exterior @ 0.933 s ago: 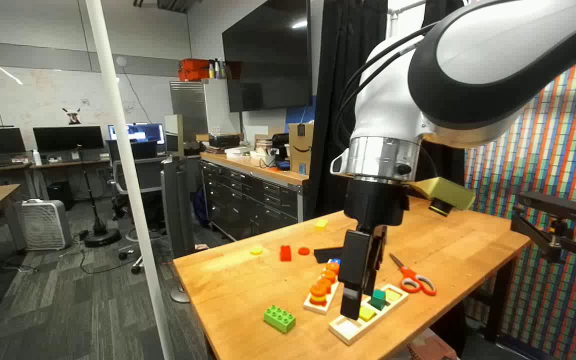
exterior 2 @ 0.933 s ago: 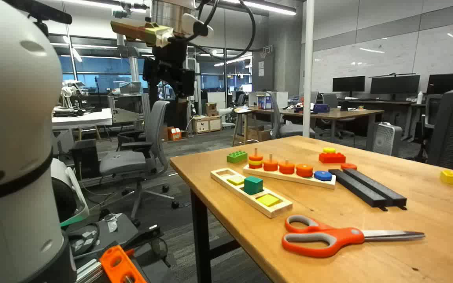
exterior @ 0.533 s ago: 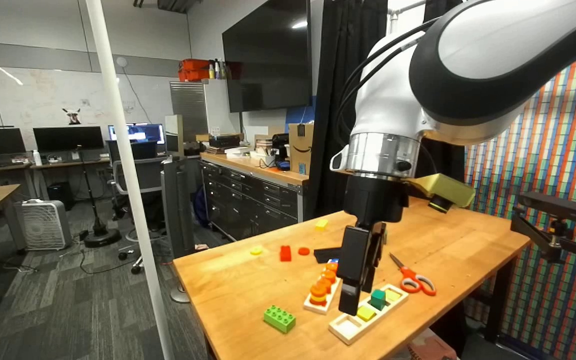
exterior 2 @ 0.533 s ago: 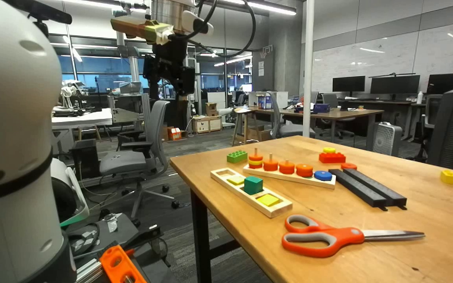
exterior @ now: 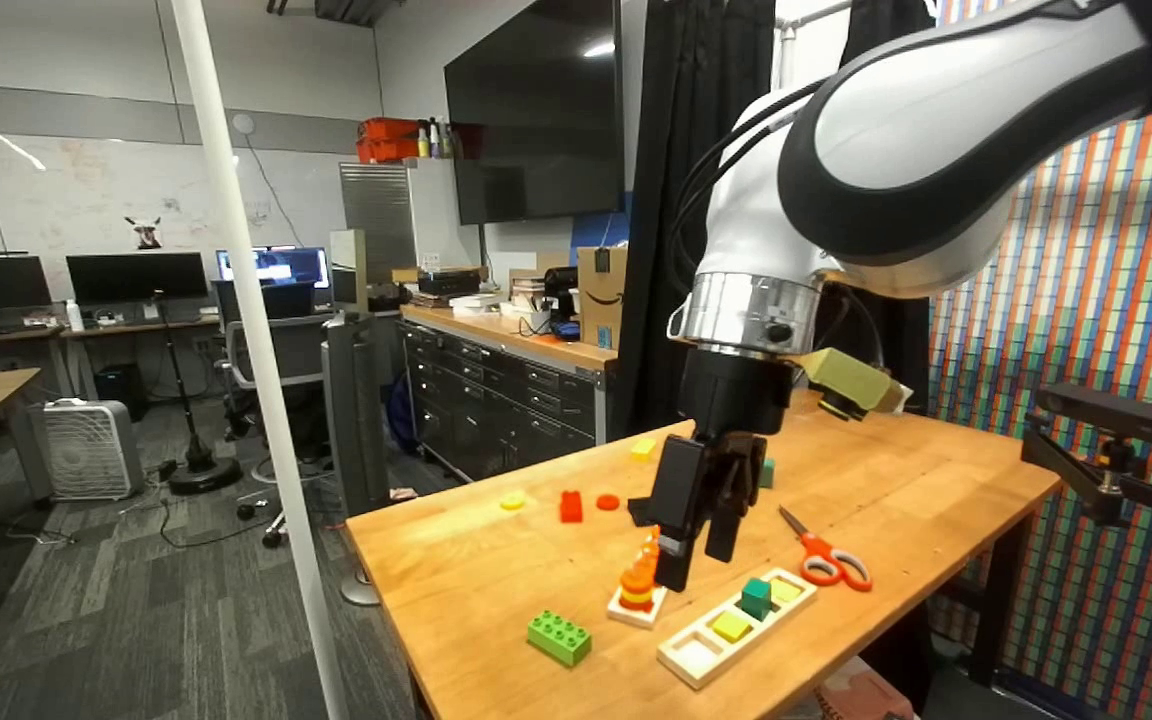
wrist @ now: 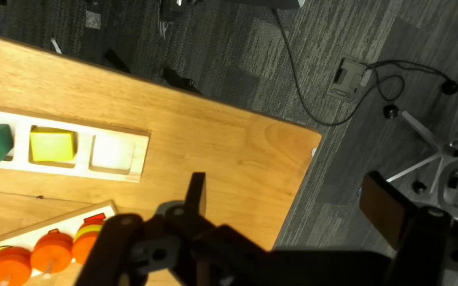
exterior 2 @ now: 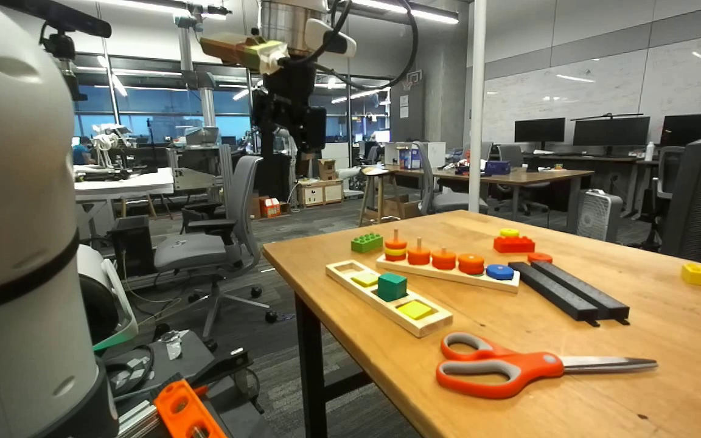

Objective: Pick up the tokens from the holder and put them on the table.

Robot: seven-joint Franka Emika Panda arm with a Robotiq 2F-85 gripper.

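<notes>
The wooden peg holder (exterior 2: 445, 274) stands on the table with orange tokens (exterior 2: 444, 260), a yellow one among them and a blue token (exterior 2: 499, 271) at one end. In an exterior view (exterior: 633, 613) my gripper hides part of it. The holder's end also shows at the lower left of the wrist view (wrist: 64, 223). My gripper (exterior: 698, 562) is open and empty, in the air above the table; it also shows in an exterior view (exterior 2: 290, 146). In the wrist view its fingers (wrist: 284, 194) are wide apart over the table's corner. A yellow disc (exterior: 512, 502) and a red disc (exterior: 607, 502) lie loose.
A wooden tray (exterior 2: 431, 325) with yellow and green blocks lies beside the holder near the table edge. Scissors (exterior 2: 524, 368), black bars (exterior 2: 569, 295), a green brick (exterior: 559, 638), a red brick (exterior: 571, 507) and a yellow brick (exterior: 643, 450) lie on the table.
My arm has swung and the gripper has moved, up and left in one picture and rightward in the other, tilting slightly. The holder, tokens and other table objects have not moved.
</notes>
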